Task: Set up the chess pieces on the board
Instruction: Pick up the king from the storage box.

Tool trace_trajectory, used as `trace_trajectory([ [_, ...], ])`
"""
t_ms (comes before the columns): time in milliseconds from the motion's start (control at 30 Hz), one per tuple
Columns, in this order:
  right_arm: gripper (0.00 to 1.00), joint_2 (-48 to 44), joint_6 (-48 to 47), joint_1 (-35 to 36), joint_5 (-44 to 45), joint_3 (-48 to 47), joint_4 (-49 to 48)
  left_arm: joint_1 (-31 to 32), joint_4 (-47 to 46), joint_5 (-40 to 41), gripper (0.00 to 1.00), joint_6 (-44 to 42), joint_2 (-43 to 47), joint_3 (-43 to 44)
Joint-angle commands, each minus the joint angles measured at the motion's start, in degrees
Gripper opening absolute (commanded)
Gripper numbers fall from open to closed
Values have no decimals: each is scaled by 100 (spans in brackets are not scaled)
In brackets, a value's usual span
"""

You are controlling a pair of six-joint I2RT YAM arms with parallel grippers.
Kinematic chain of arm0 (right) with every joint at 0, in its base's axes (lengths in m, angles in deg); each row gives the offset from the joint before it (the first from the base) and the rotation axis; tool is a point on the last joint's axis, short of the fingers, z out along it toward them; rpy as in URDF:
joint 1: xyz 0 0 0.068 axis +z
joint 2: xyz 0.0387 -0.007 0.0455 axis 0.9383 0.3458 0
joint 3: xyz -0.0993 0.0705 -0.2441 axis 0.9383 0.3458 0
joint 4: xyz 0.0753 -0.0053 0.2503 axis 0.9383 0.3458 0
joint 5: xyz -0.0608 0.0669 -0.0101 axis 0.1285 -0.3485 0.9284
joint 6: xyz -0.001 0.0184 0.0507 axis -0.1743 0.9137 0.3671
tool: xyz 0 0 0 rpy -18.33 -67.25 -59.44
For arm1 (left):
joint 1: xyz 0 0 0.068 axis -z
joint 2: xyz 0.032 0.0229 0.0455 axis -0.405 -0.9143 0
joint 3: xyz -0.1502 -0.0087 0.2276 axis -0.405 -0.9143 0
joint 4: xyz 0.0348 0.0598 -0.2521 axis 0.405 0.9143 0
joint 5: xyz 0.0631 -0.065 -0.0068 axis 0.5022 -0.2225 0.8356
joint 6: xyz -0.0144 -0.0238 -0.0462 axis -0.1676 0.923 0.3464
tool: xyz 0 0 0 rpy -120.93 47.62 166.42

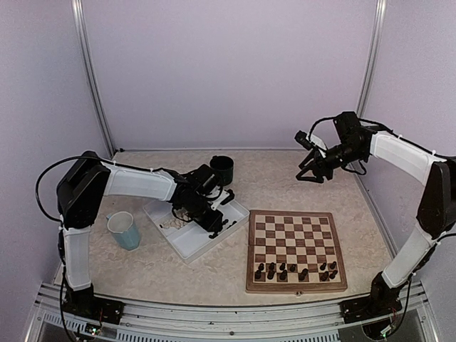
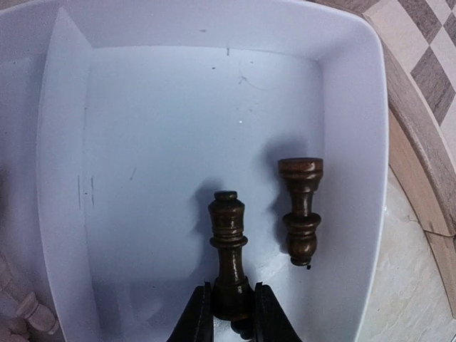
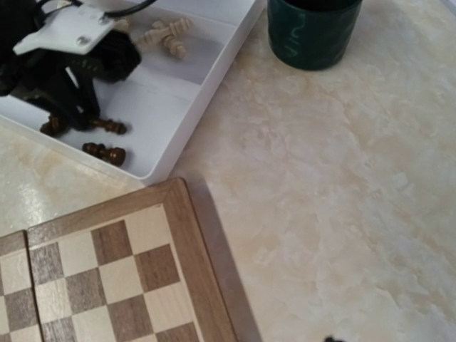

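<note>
Held dark piece [image 2: 228, 242]: we see it lying lengthwise in the white tray, low in the centre of the left wrist view.
Its axis: the long axis runs up and down that frame. The base sits at the bottom between the fingers, and the small rounded head points to the top of the frame.
Left gripper [image 2: 231, 296]: narrow, with its two fingertips pressed on either side of that piece's base.
Second dark piece [image 2: 301, 210]: just to the right and apart from the first. It is roughly parallel but reversed, with the flat base toward the top and the head toward the bottom.
Tray [image 2: 214, 28]: we see both dark pieces in the large compartment, and pale pieces [image 2: 28, 310] at lower left beyond the divider.
Board [image 1: 296, 239]: right of centre and low in the top view, just right of the tray. Dark pieces on the board [image 1: 296, 271] stand along its lowest two rows.
Right gripper [image 1: 311, 176]: raised at upper right above the table [image 1: 271, 185], with jaws apart and nothing between them.
Teal mug [image 1: 125, 230]: left of the tray.
Dark green cup [image 1: 222, 169]: just above the tray in the frame.
</note>
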Motion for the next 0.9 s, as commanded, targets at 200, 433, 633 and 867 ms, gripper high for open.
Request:
trace_trajectory([
  [200,55,295,33,139,-246,-443,119,-376,-234,-424,12,-9,578,-242],
  [433,53,760,1043,341,-907,-940,-233,-390,-1058,-626,11,-60,1276,-759],
  [633,59,1456,2073,939,-1887,-1361,-452,-263,-2312,-869,11,107,1983,-1350],
  [867,62,2194,3007,1529,-2775,-1810,-815,179,-2746,-463,12,-172,2326,-1275],
])
